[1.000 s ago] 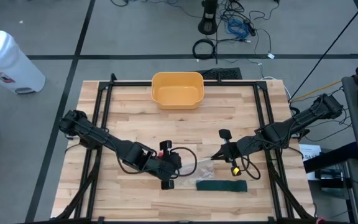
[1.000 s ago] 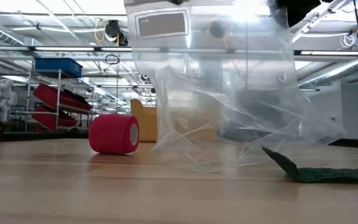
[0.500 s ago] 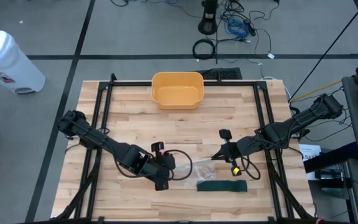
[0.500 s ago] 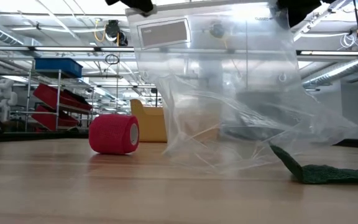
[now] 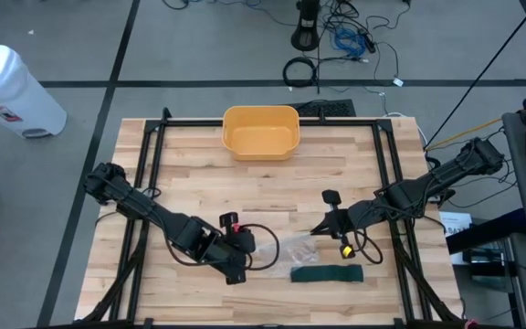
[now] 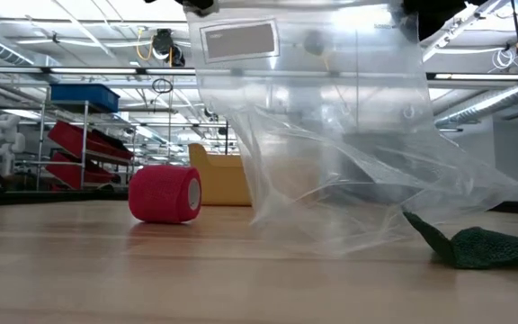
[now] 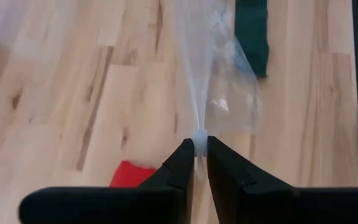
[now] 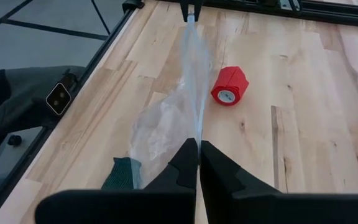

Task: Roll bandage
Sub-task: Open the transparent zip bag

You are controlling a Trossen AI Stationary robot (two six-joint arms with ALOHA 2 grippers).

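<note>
A clear plastic bag (image 6: 349, 153) hangs stretched between my two grippers, its lower part on the table. It also shows in the high view (image 5: 286, 245). My left gripper (image 5: 254, 249) and my right gripper (image 5: 317, 230) are both shut on its top edge. A green bandage strip (image 5: 325, 273) lies on the table near the front edge. One end (image 6: 425, 232) is raised at the bag's lower corner; whether it is inside the bag I cannot tell. A red bandage roll (image 6: 165, 193) lies on its side beside my left gripper and shows in the right wrist view (image 8: 230, 86). My left gripper pinches the bag's top edge (image 7: 199, 132) between its two fingertips, coming steeply down from the table's left. The film runs taut from the fingers toward my right gripper. My right gripper pinches the other end of the top edge (image 8: 194, 127) between its fingertips, coming slantwise down from the table's right. The film runs as a taut sheet to my left gripper (image 8: 191, 9), and the bag hangs below.
A yellow tub (image 5: 260, 132) stands at the table's far edge, in the middle. A black frame rail (image 5: 272, 122) runs round the table. Bare wood lies between the tub and the grippers.
My left gripper has gone toward the table's left and a little toward the near edge, still shut on the bag. The bag's top edge has been drawn out wider. The green strip's raised end has shifted toward the right and bunched up. The red roll has stayed put.
</note>
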